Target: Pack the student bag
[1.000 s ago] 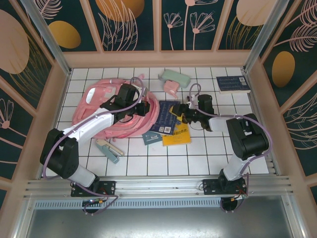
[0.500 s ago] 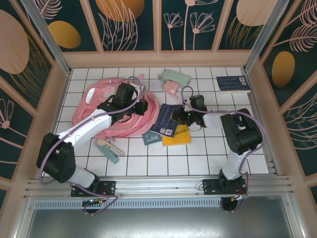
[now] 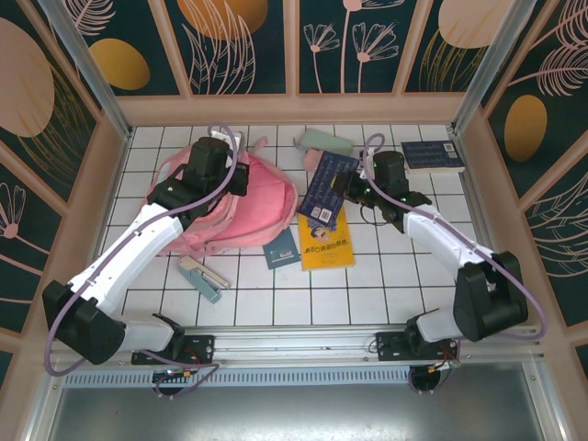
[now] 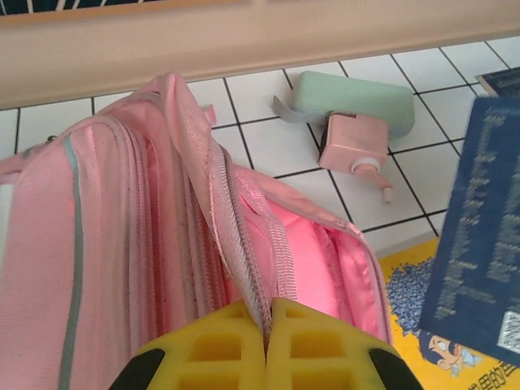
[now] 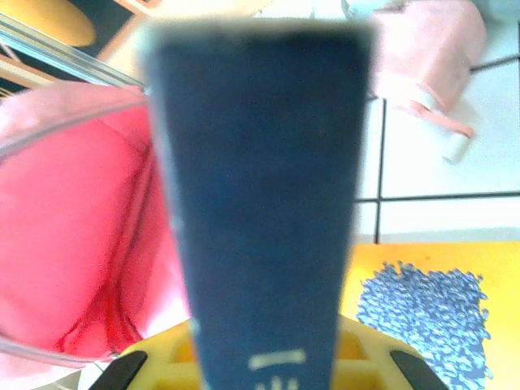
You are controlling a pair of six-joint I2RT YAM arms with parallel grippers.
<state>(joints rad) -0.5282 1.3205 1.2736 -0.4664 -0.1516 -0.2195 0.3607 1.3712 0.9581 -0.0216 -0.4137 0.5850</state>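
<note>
The student bag (image 4: 106, 268) is soft matt cloth, the navy book (image 3: 328, 187) matt paper, the table (image 3: 367, 285) glossy tile.

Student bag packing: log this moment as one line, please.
left gripper: shut on student bag zipper edge | right gripper: shut on dark blue book, raised beside the bag | status: book not yet inside
</note>
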